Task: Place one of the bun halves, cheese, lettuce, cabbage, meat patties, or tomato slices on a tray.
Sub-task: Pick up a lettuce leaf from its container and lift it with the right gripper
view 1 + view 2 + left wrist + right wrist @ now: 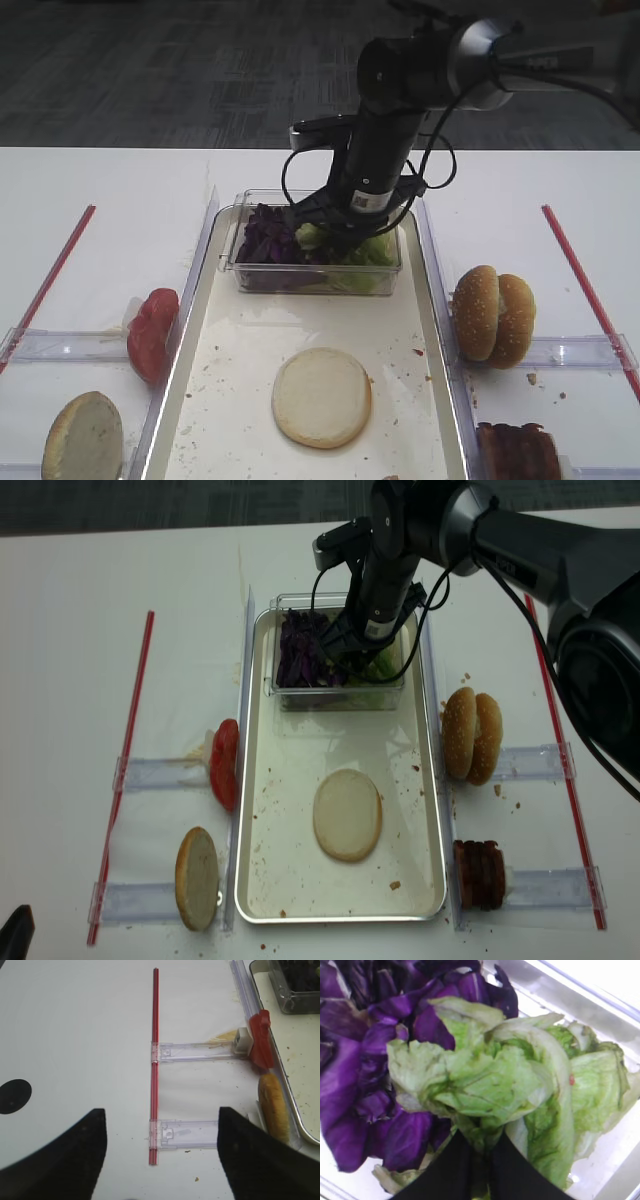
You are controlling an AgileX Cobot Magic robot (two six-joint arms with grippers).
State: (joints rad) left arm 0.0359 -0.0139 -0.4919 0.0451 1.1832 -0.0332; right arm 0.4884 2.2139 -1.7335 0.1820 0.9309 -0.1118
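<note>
Nearest you, a bun half (322, 396) is lying cut face up, pale cream and round, on the tray (232, 330), roughly in the middle of the near part. The tray is cream-white with a silvery rim and is speckled with crumbs. On the bench (110, 190) to the left of the tray, another bun half (84, 436) is standing on edge with its pale face showing, and glossy red tomato slices (151, 331) are leaning just beyond it, close against the tray's left rim. To the right of the tray you are seeing dark reddish-brown meat patties (516, 451) on edge, and beyond them two sesame-seeded bun halves (493, 313) standing side by side.

Further back, a clear plastic tub (300, 278) is sitting on the far end of the tray. Dark purple cabbage (360, 1060) is filling its left part, and crinkly light green lettuce (485, 1080) is filling its right part, the two touching in the middle.

Your right gripper (480, 1157) is reaching down into the tub. Its jaws are clenched together on the lower edge of a lettuce leaf, which is bunching and spreading out above the black fingers (455, 1170) in the right wrist view.

Your left gripper (160, 1152) is hanging over bare bench well to the left of the tray, its fingers spread wide apart and holding nothing, with a red strip (154, 1060) running away between them
</note>
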